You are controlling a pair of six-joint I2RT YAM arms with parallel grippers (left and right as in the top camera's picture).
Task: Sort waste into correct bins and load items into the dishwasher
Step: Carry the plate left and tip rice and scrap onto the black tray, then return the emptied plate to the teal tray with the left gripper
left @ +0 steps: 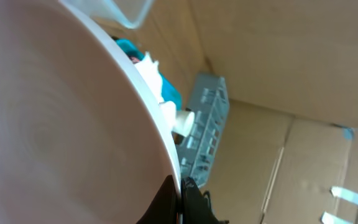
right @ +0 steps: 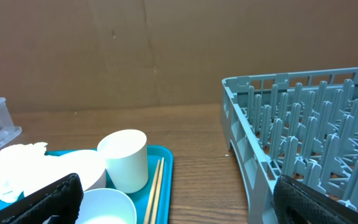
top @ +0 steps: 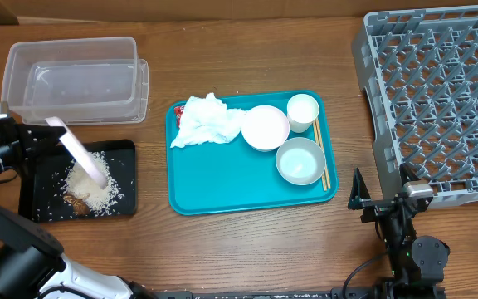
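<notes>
Tipping scraps from the plate into the black tray

Left gripper (top: 46, 126) is clamped on the rim of the large white round plate (top: 80, 154). It holds the plate steeply tilted over the shallow black rectangular tray (top: 38, 187) near the tabletop's left edge. White rice and brownish food scraps (top: 90, 193) lie heaped under the plate's lower edge.

Right gripper (top: 382, 189) hangs empty with its jaws wide apart near the front edge, beside the grey plastic lattice dish rack (top: 438, 91). Crumpled white napkins (top: 206, 123), two pale bowls (top: 265, 127), a small white cup (top: 303, 110) and thin wooden chopsticks (top: 320, 154) sit on the teal tray (top: 222, 183).

The emptying looks nearly done. Next, probably, the plate must cross the table and slot upright between the rack's pegs, clear of what sits on the teal tray.
</notes>
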